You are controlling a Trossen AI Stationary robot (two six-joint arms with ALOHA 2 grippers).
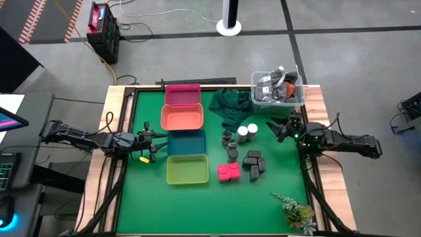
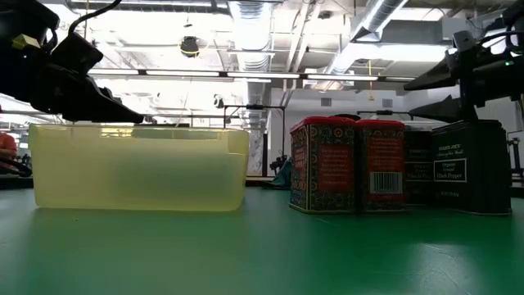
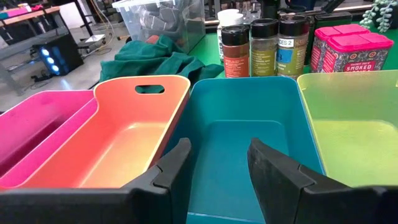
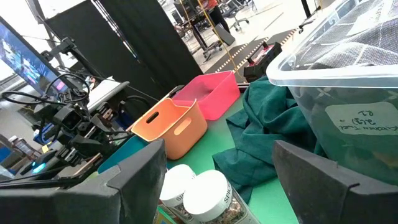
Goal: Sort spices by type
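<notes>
The spices stand in a cluster right of the trays. In it are dark round jars [image 1: 230, 145] [image 3: 264, 46], white-capped jars [image 1: 247, 131] [image 4: 199, 194], pink-red tins [image 1: 228, 172] [image 2: 348, 164] and dark grey boxes [image 1: 254, 162] [image 2: 458, 168]. All rest on their bases on the green table. My left gripper [image 1: 154, 146] [image 3: 217, 165] hovers open at the left rim of the teal tray [image 3: 249, 124], touching nothing. My right gripper [image 1: 284, 126] [image 4: 221, 177] hovers open to the right of the white-capped jars, clear of them.
Pink [image 1: 182, 94], orange [image 1: 182, 117], teal [image 1: 186, 141] and yellow-green [image 1: 187, 169] trays form a column left of the spices. A dark green cloth [image 1: 230, 105] lies by a clear bin [image 1: 277, 89] at the far right. A small plant [image 1: 297, 212] sits near the right front corner.
</notes>
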